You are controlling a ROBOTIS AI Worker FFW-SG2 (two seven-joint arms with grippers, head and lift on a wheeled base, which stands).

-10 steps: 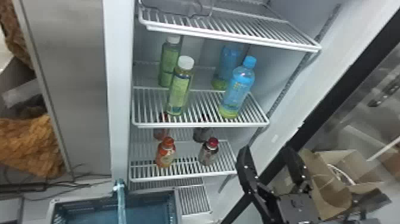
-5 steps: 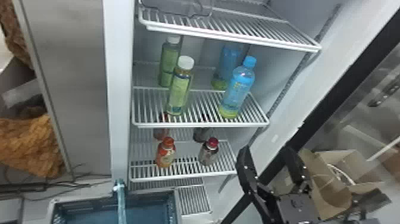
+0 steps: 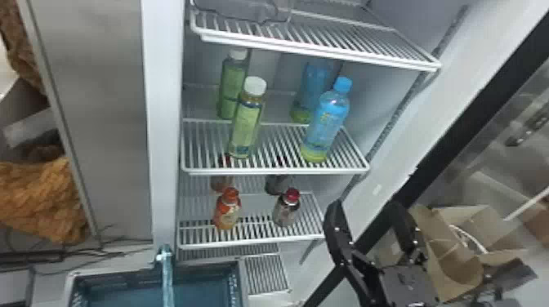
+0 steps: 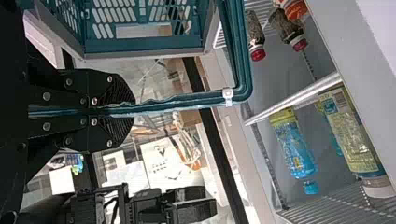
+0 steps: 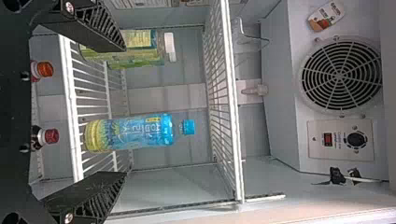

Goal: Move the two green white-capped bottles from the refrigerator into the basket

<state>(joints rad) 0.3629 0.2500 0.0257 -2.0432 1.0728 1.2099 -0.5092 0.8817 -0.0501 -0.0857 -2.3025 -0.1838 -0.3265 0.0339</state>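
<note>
Watching the head view, I see no clear change: the right claw (image 3: pixel 364 207) still waits right of the shelves, spread and empty, so the transfer looks yet to begin. Two green bottles, one near (image 3: pixel 247 122) and one far (image 3: pixel 232 81), stand upright on the left of the middle shelf (image 3: pixel 277 171). Right of them I count two blue bottles (image 3: pixel 326 122); on the lower shelf (image 3: pixel 253 245), two orange bottles (image 3: pixel 227 210) and two dark bottles (image 3: pixel 286 208). One basket (image 3: pixel 135 279) sits below, near and to the left, its handle (image 3: pixel 167 281) raised.

In the left wrist view, the left claw (image 4: pixel 95 111) is closed around that handle, presumably steadying the basket.

In the right wrist view, the right claw's two fingers stand wide apart with nothing between them, facing the middle shelf. A blue bottle lies roughly ahead, with green to its left, so I'd judge the claw needs to shift left and reach in. The near green bottle seems the easier first pick; the far one might get knocked otherwise.
</note>
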